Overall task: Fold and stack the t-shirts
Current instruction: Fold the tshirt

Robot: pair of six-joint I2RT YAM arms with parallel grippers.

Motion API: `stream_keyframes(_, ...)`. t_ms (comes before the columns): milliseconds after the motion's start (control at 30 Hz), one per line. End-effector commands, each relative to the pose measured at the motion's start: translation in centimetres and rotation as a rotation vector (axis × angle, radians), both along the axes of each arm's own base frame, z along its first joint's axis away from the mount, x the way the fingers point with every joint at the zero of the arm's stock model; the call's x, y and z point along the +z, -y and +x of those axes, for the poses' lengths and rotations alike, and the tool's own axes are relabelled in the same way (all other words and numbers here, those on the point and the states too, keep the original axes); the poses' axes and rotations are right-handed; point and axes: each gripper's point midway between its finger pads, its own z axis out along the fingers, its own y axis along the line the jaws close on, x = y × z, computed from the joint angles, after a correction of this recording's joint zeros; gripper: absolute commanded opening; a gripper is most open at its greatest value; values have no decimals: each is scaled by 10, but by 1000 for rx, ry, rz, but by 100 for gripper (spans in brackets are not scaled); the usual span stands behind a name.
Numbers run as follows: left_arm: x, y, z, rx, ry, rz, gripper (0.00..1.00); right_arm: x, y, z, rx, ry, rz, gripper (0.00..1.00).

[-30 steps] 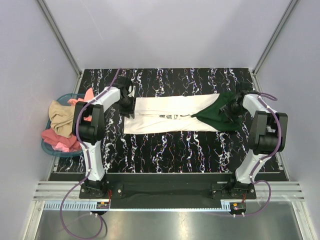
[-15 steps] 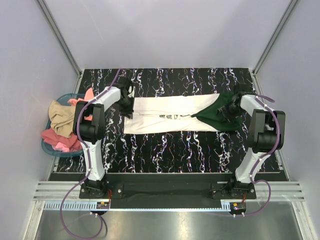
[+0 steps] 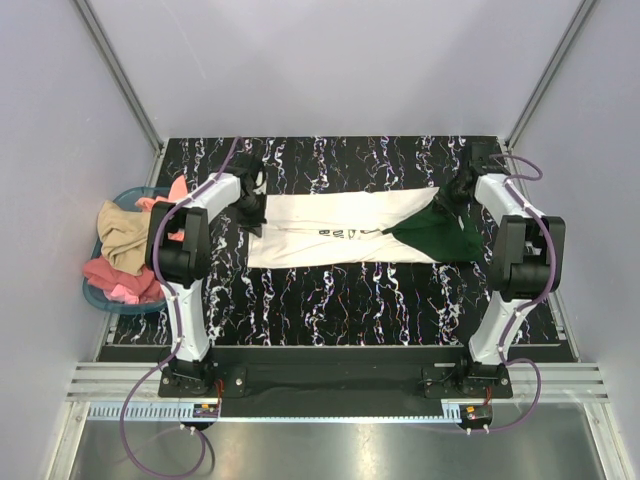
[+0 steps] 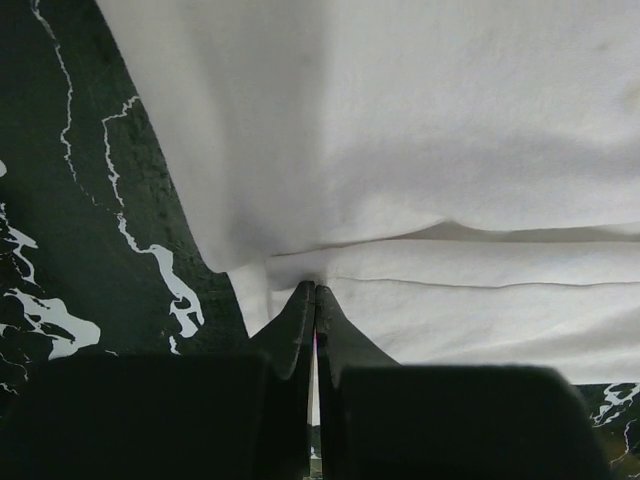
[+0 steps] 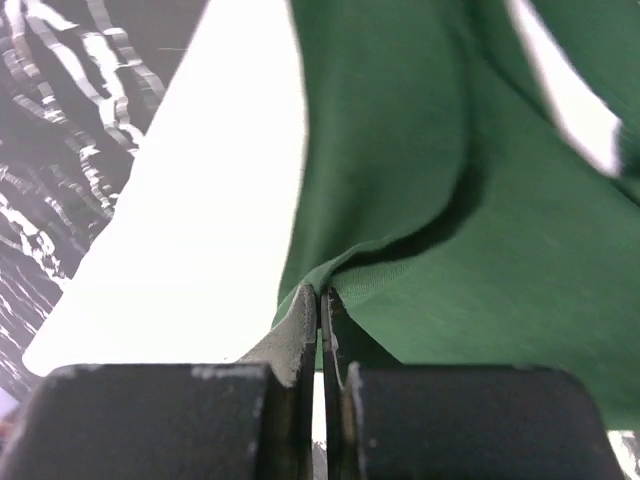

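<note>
Pinching one shirt at opposite ends on the black, white-veined marbled table [image 3: 340,300].

We see the cream-white t-shirt of soft cloth with small dark lettering [image 3: 330,232] stretched as a long band across the table's middle, and the dark green, plain soft cloth [image 3: 445,235] of its own right end. We judge both bites shallow: if either arm lifts fast, cloth could slip free, and if the right grip caught only the top layer, that layer could peel off the lower one and bunch. The left gripper [image 4: 315,295], fingers pressed together, nips a fold at the cream shirt's left edge; the right gripper [image 5: 321,295], likewise closed, nips a green fold just beside bare cream cloth.
</note>
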Motion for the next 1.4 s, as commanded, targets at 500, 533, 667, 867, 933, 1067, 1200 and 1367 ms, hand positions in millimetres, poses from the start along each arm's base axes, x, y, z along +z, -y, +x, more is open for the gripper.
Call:
stream_keyframes(500, 51, -6, 21, -1, 125, -77, 15, 39, -26, 47, 243, 165, -91, 0)
stream_keyframes(533, 54, -5, 22, -12, 133, -84, 22, 39, -27, 46, 243, 161, -88, 0)
stream_keyframes(667, 55, -3, 22, -36, 117, -90, 36, 41, -29, 46, 244, 166, -82, 0)
stream_keyframes(867, 39, -2, 16, -35, 61, -102, 37, 43, -26, 47, 244, 169, -95, 0)
stream_keyframes(933, 36, -2, 15, -33, 50, -104, 35, 43, -27, 47, 248, 168, -96, 0)
stream_keyframes(1067, 29, -4, 14, -22, 35, -89, 34, 45, -28, 48, 248, 172, -94, 0)
stream_keyframes(1200, 23, -4, 14, -19, 19, -90, 35, 46, -27, 49, 247, 176, -93, 0)
stream_keyframes(1367, 14, -4, 13, -18, 1, -85, 37, 46, -28, 50, 249, 178, -89, 0)
